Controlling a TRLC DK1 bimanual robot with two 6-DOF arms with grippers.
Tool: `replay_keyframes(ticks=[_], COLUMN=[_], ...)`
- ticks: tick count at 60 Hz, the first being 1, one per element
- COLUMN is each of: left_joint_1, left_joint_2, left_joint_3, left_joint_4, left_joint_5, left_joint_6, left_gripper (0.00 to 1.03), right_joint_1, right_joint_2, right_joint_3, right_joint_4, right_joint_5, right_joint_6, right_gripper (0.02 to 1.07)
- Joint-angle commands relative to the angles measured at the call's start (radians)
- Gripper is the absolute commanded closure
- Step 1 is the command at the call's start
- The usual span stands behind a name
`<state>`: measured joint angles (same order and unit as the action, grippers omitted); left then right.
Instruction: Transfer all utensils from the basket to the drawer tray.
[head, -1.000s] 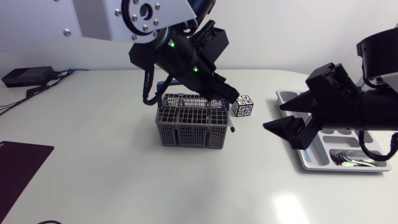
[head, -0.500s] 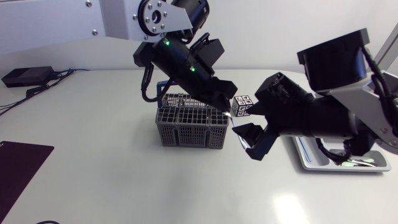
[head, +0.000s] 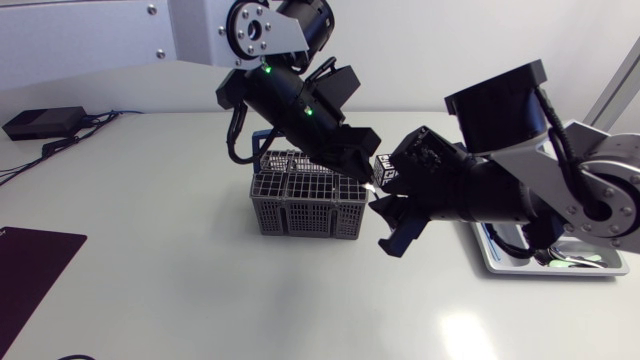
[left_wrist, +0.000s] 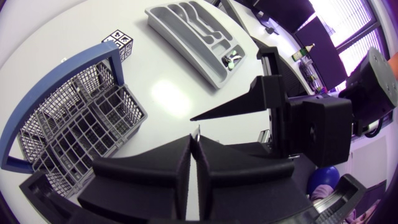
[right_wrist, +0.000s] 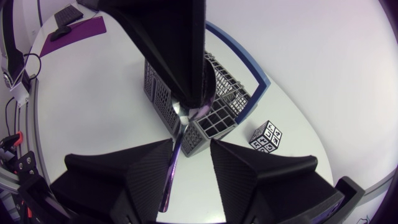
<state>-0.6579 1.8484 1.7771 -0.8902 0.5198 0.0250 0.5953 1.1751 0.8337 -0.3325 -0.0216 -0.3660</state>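
The left gripper (head: 366, 170) hangs over the near right corner of the grey wire basket (head: 300, 205), with the fingers pressed almost together on the upper end of a thin shiny utensil (head: 371, 188). The utensil hangs down outside the basket's corner, clear of the table (head: 200, 290); I cannot tell what kind it is. The right arm comes in from the right, and its gripper (head: 385, 222) sits just below the left one. In the right wrist view the lower part of the utensil runs through the gap between the right gripper's wedge fingers. It lies close to one finger, while the other stands apart, so this gripper is wide and not clamped. The basket has a blue handle standing up over it. A small black-and-white patterned cube (right_wrist: 266, 137) sits on the table just behind the basket's right end. The grey drawer tray (head: 505, 258) lies at the right of the table, largely hidden under the right arm, with several pieces of cutlery (head: 565, 262) in its near compartment
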Motion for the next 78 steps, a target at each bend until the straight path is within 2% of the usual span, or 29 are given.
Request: replay_keyframes(ticks=[1, 5, 12, 21, 25, 31, 37, 41, 45, 53, 58, 62, 64, 66, 67, 69, 78], left_joint_1=[0.007, 0.007, 0.007, 0.014, 0.014, 0.015, 0.017, 0.02, 0.029, 0.053, 0.078, 0.099, 0.104, 0.112, 0.116, 0.121, 0.127], left_joint_2=[0.018, 0.018, 0.018, 0.014, 0.012, 0.008, 0.003, -0.003, -0.017, -0.044, -0.071, -0.086, -0.09, -0.097, -0.101, -0.107, -0.13], left_joint_3=[0.035, 0.036, 0.036, 0.042, 0.044, 0.047, 0.051, 0.058, 0.064, 0.065, 0.061, 0.053, 0.051, 0.045, 0.039, 0.03, -0.007], left_joint_4=[-0.015, -0.016, -0.018, -0.018, -0.019, -0.019, -0.018, -0.018, -0.016, -0.003, 0.016, 0.033, 0.034, 0.042, 0.05, 0.059, 0.083], left_joint_5=[0.016, 0.017, 0.017, 0.019, 0.028, 0.037, 0.037, 0.037, 0.039, 0.037, 0.037, 0.036, 0.032, 0.029, 0.029, 0.022, -0.096], left_joint_6=[-0.019, -0.019, -0.019, -0.02, -0.02, -0.023, -0.022, -0.022, -0.022, -0.022, -0.02, -0.02, -0.02, -0.02, -0.02, -0.02, -0.014], left_gripper=[1.0, 1.0, 1.0, 0.95, 0.87, 0.83, 0.76, 0.75, 0.67, 0.6, 0.52, 0.41, 0.34, 0.21, 0.12, 0.03, 0.04], right_joint_1=[0.011, 0.014, 0.018, 0.029, 0.029, 0.029, 0.029, 0.023, 0.012, -0.034, -0.092, -0.164, -0.21, -0.262, -0.288, -0.344, -0.594], right_joint_2=[0.009, 0.009, 0.006, -0.003, -0.011, -0.019, -0.031, -0.042, -0.055, -0.088, -0.112, -0.134, -0.143, -0.15, -0.154, -0.161, -0.17], right_joint_3=[0.001, 0.001, -0.004, -0.018, -0.022, -0.033, -0.045, -0.051, -0.061, -0.091, -0.107, -0.116, -0.12, -0.125, -0.128, -0.131, -0.134], right_joint_4=[0.01, 0.01, 0.006, 0.0, -0.005, -0.01, -0.016, -0.03, -0.04, -0.062, -0.097, -0.131, -0.148, -0.166, -0.172, -0.189, -0.27], right_joint_5=[0.009, 0.009, 0.008, 0.006, -0.001, -0.008, -0.012, -0.031, -0.04, -0.077, -0.123, -0.181, -0.212, -0.238, -0.25, -0.271, -0.379], right_joint_6=[0.024, 0.022, 0.019, 0.015, 0.015, 0.012, 0.009, 0.004, -0.004, -0.044, -0.086, -0.137, -0.169, -0.208, -0.228, -0.271, -0.507], right_gripper=[0.84, 0.95, 0.97, 1.0, 1.01, 1.01, 1.01, 1.01, 1.01, 1.01, 1.01, 1.01, 1.01, 1.01, 1.01, 1.01, 1.01])
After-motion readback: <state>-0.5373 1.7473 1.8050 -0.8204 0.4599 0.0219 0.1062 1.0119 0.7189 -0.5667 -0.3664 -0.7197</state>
